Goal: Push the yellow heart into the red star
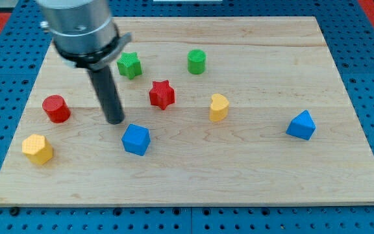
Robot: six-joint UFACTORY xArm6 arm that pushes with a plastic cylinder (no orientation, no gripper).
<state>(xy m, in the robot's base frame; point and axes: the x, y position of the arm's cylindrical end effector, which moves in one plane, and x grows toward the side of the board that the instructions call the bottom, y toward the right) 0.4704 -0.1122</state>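
Approach underway: my tip (115, 121) sits left of the red star (162, 94); no jaws fitted; it must round the yellow heart (219, 107).

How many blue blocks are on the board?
2. One blue block sits near the view's bottom, just right of and below my tip. The other blue block is far to the view's right. The arm could hide something small at the view's top left.
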